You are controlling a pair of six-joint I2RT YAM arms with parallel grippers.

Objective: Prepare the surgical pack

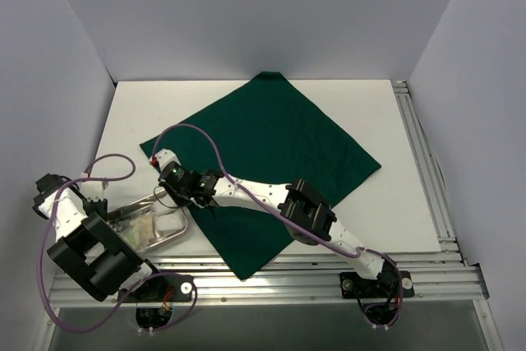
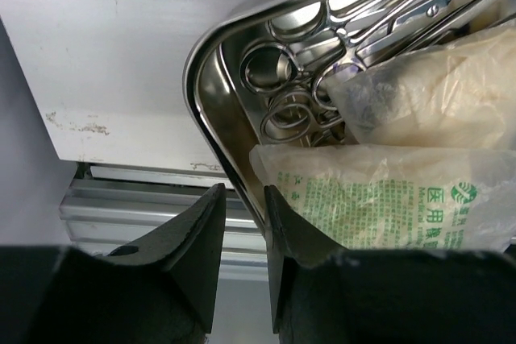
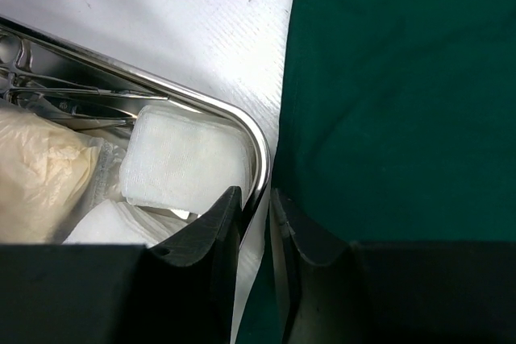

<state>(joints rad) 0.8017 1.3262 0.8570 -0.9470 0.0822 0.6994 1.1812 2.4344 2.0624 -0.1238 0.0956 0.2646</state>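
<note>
Left tool point(image 2: 244, 192) straddles tray point(image 2: 200, 47) rim; right tool point(image 3: 254, 193) straddles it, clamping unclear; instruments point(image 2: 300, 64) half hidden

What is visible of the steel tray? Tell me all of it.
The steel tray is shiny and shallow, with rounded corners and a rolled rim. It lies flat on the white table, beside the edge of the green drape. Inside lie ring-handled instruments, gauze pads and clear packets. The left claw straddles its rim at one corner, the right claw at another; whether either is clamped cannot be told.
</note>
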